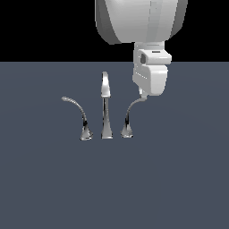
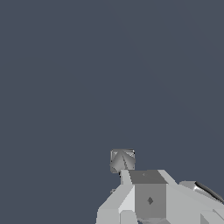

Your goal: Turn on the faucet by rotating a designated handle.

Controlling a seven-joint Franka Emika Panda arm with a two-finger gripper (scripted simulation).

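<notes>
The chrome faucet stands on the dark grey surface, with a tall straight spout (image 1: 105, 105) in the middle. The handle (image 1: 130, 112) is the slim lever on a flared base at the exterior view's right of the spout, and its arc sweeps rightward. My gripper (image 1: 142, 94) hangs from the white hand, right at the handle's tip, and seems to touch it. In the wrist view the fingertips (image 2: 122, 159) sit together with no gap, holding nothing. A chrome sliver of the handle (image 2: 209, 191) shows beside the hand.
The mirror-image lever (image 1: 75, 107) sweeps leftward at the exterior view's left of the spout. The grey surface (image 1: 170, 179) stretches around the faucet. The arm's bulky white link (image 1: 141, 20) hangs above the handle.
</notes>
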